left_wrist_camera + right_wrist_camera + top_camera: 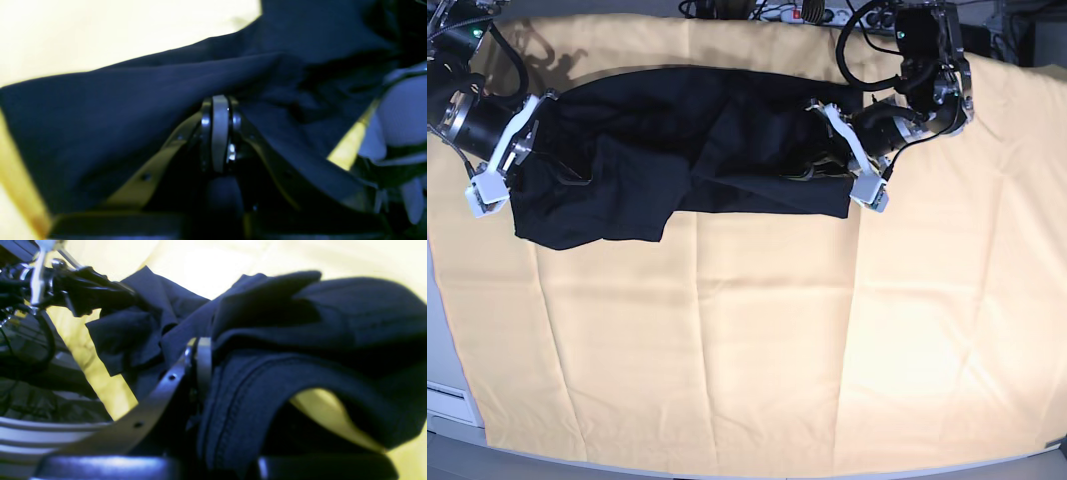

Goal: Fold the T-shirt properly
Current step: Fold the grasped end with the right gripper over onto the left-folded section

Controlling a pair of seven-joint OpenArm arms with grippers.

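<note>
Sprawling black T-shirt (677, 160), rumpled, half-folded

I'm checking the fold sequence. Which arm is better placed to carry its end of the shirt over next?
Probably the right: its fingers are pinched on the T-shirt at a bunched end, while the left gripper is shut on nothing over a fairly flat end.
</note>
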